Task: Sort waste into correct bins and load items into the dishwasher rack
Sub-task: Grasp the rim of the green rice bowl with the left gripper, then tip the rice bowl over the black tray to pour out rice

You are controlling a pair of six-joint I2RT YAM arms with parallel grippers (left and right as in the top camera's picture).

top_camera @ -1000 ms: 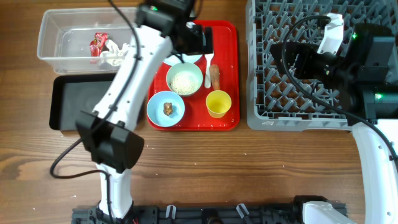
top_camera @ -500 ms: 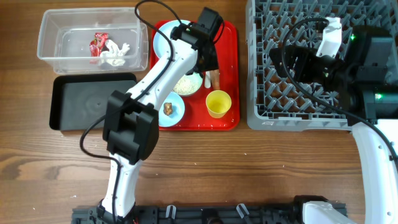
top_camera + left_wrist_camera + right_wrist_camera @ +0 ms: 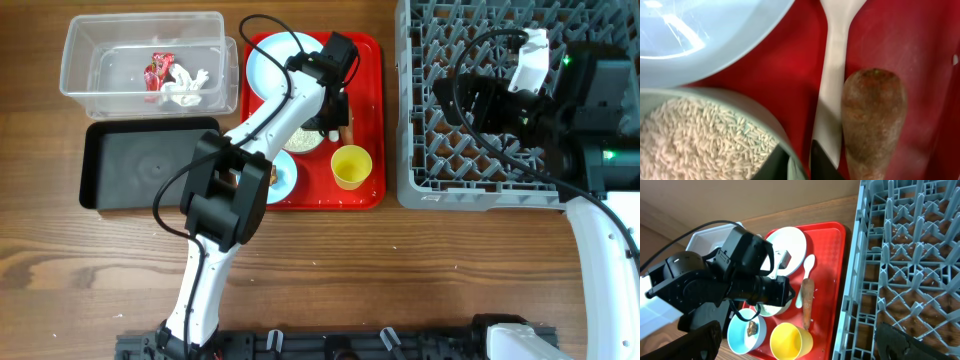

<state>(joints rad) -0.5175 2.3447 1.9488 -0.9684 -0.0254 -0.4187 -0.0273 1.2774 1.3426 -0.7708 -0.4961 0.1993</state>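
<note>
The grey dishwasher rack (image 3: 420, 190) on the right holds no dishes. The right gripper (image 3: 799, 332) hovers over it with fingers wide apart and empty, unmoved over the last second. At far left, the clear tub (image 3: 90, 45) holds the red-and-white wrapper (image 3: 156, 73) and paper scrap (image 3: 190, 85). On the red serving tray (image 3: 372, 60), the left gripper (image 3: 799, 167) has swung from the plate (image 3: 268, 58) down low to the rim of the rice bowl (image 3: 700, 140), its fingers nearly closed on it. The white spoon (image 3: 832, 75) and carrot stick (image 3: 872, 120) lie just beside it.
</note>
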